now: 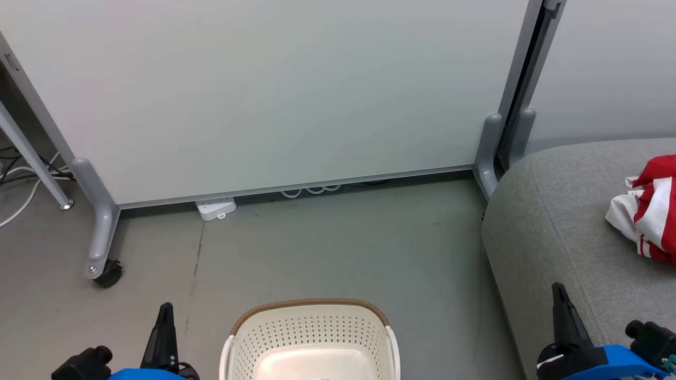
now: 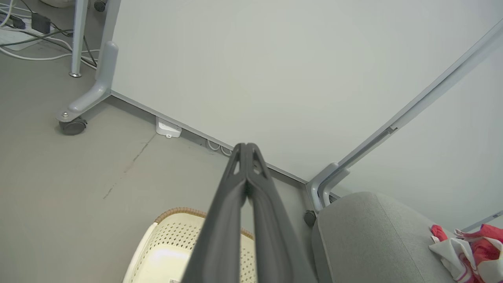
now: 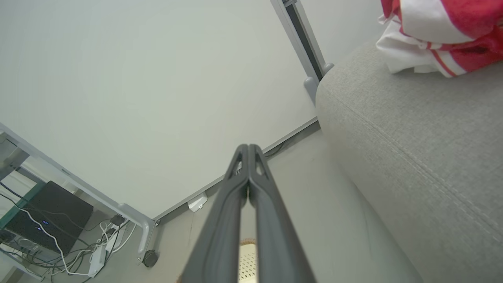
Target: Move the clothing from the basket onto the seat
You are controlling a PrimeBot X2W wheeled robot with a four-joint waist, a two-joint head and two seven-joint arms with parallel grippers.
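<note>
Two claws are in view, and both are pressed together with nothing caught in them. The left claw (image 1: 167, 309) rises at the lower left of the head view. Its two dark fingers lie flat against each other, and in the left wrist view the tips meet in a closed point. The right claw (image 1: 558, 289) rises at the lower right, closed the same way and holding nothing.

Between the two claws, nearer the left one and just to its right, stands the basket (image 1: 311, 304). It is cream plastic with dotted walls and a brown woven-look rim, and its pale bottom is showing. It sits on the grey floor (image 1: 327, 248), apart from both claws.

The seat (image 1: 549, 211) begins just to the right of the right claw. It is a big grey fabric block with a rounded edge, and the claw's fingers point up beside that edge. The clothing (image 1: 650, 211) lies on top of the seat, ahead of the right claw and further to its right, well apart from it. It is a crumpled red heap with white panels and stripes, and I cannot tell how many pieces are in it.

Ahead of both claws stands a pale partition (image 1: 274, 95). A white power strip (image 1: 215, 208) lies at its foot ahead of the left claw, and a black wheel (image 1: 109, 274) sits ahead and to that claw's left.
</note>
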